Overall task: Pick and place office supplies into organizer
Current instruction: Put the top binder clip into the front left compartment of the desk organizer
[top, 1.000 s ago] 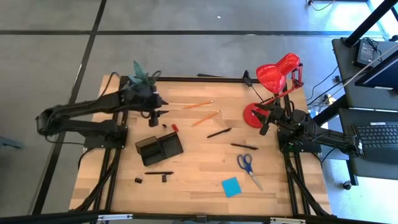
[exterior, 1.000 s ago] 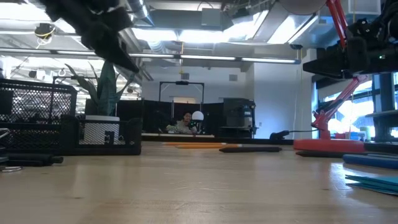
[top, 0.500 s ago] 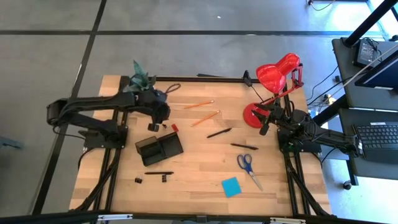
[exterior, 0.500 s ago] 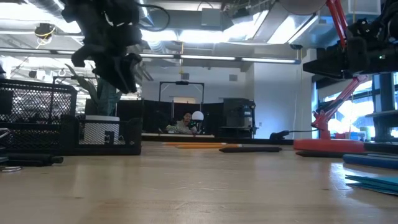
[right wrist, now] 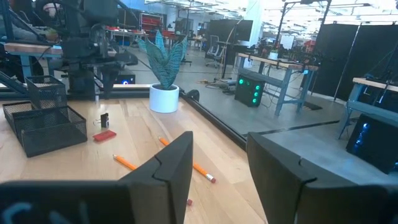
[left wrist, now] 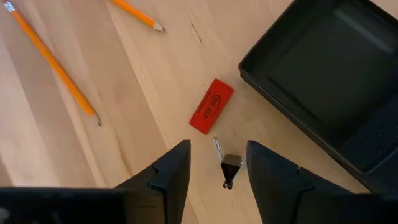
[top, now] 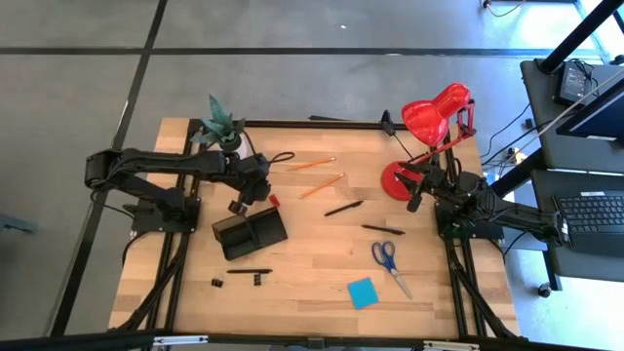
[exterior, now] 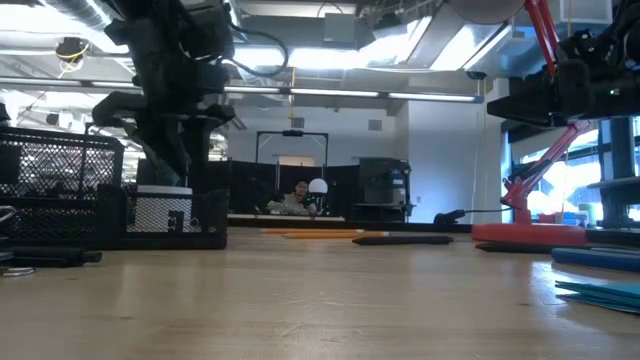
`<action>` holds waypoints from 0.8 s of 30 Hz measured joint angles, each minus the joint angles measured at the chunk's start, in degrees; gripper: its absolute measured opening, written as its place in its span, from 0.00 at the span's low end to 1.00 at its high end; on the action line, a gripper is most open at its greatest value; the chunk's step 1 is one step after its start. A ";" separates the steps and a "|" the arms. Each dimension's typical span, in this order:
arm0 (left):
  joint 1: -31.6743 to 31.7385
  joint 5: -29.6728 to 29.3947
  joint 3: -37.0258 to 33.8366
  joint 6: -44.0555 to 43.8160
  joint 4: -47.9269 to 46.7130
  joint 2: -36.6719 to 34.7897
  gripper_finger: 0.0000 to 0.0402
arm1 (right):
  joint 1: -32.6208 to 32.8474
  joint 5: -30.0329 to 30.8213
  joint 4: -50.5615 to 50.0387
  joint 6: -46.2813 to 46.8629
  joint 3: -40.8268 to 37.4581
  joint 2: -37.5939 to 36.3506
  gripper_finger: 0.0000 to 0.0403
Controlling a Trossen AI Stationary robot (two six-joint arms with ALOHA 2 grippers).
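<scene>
My left gripper [top: 243, 201] [left wrist: 217, 163] is open and points down over the table, just beyond the organizer's far edge. A small black binder clip [left wrist: 229, 168] lies on the wood between its fingertips, untouched. The red eraser [left wrist: 211, 114] [top: 274, 200] lies just past it, and two orange pencils [left wrist: 57, 64] [top: 312, 164] lie farther off. The black organizer [top: 250, 232] [left wrist: 323, 81] sits flat on the table. In the low view the left gripper [exterior: 172, 150] hangs above the tabletop. My right gripper [top: 415, 199] [right wrist: 219, 163] waits open by the red lamp's base.
Pens [top: 343, 208] [top: 382, 230] [top: 250, 271], blue-handled scissors [top: 388, 260], a blue sticky pad [top: 362, 292] and two small black clips [top: 216, 283] lie scattered on the wood. A potted plant [top: 220, 125] stands at the far left corner, the red lamp [top: 429, 115] at the far right.
My left gripper has swung from the far side near the plant toward the near edge and down. It has tipped from slanting down to pointing nearly straight down over the clip and eraser. The right arm has kept still.
</scene>
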 joint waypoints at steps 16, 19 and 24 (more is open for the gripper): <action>0.00 0.01 0.00 -0.24 -0.19 0.00 0.38 | 0.02 -0.01 -0.02 0.00 0.00 0.00 0.38; 0.00 0.01 0.00 0.07 -0.19 0.00 0.39 | 0.01 0.00 -0.02 0.00 0.00 0.00 0.38; 0.00 0.18 0.00 0.20 -0.19 -0.02 0.39 | 0.02 -0.02 -0.02 0.00 0.00 0.00 0.38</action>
